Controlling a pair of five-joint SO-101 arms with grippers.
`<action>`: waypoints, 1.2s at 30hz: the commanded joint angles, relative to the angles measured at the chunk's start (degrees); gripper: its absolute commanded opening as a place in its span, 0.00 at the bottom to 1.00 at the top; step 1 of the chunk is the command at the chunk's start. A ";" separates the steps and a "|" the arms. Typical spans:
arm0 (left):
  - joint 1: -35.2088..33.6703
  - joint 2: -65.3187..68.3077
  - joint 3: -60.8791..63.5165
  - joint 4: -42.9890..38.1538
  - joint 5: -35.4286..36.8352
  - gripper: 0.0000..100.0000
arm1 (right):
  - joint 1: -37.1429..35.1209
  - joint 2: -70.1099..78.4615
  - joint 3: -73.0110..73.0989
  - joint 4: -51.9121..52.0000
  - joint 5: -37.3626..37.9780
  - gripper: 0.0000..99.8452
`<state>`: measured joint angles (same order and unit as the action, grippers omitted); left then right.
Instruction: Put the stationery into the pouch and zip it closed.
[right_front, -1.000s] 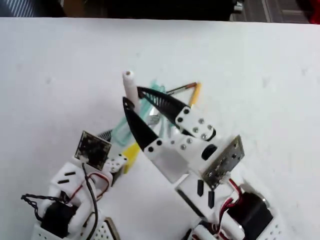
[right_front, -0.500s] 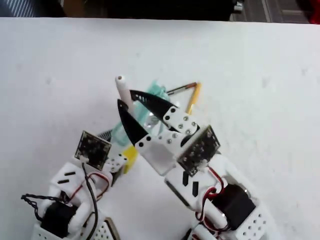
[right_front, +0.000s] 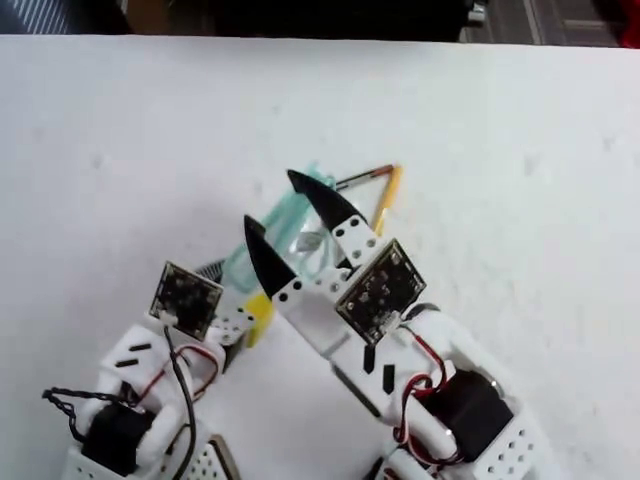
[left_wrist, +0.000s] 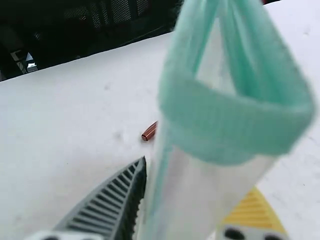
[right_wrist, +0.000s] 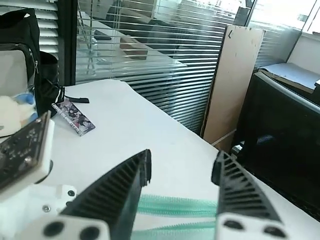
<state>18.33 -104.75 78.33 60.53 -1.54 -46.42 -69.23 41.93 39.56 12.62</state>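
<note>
Near the middle of the white table (right_front: 120, 120) where both arms stand, a clear plastic pouch with a teal zip band (right_front: 290, 225) is propped up with its mouth held wide. The left gripper (left_wrist: 199, 177) is clamped on the pouch wall, ribbed grey finger on one side and yellow finger on the other. Directly above the mouth hangs the right gripper (right_front: 271, 200), its black fingers spread apart with nothing between them; its wrist view looks down past the fingers onto the teal zip. Just to the right of the pouch, a yellow pencil (right_front: 387, 197) and a thin dark stick with a coppery tip (right_front: 360, 178) lie on the table, meeting at one end. What already sits inside the pouch I cannot tell.

By my reading the loading step is in hand, with at least these two pieces left outside and the zip undone. The next move calls for the right gripper to travel to the right of the pouch, pinch the yellow pencil along its shaft, lift it, and lower it end-first into the mouth while the left hold stays firm.
</note>
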 joint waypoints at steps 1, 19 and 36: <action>0.48 0.04 -0.44 0.18 0.62 0.23 | 0.31 -0.57 -3.08 0.22 0.26 0.18; 0.13 0.04 -0.44 0.09 0.18 0.23 | 26.33 6.37 -13.98 0.40 -7.74 0.18; -9.80 0.04 -0.53 -2.02 0.62 0.23 | 38.90 54.20 -18.55 0.40 -7.82 0.12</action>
<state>9.10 -104.66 78.33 59.82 -1.54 -8.09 -20.88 26.46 39.65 5.49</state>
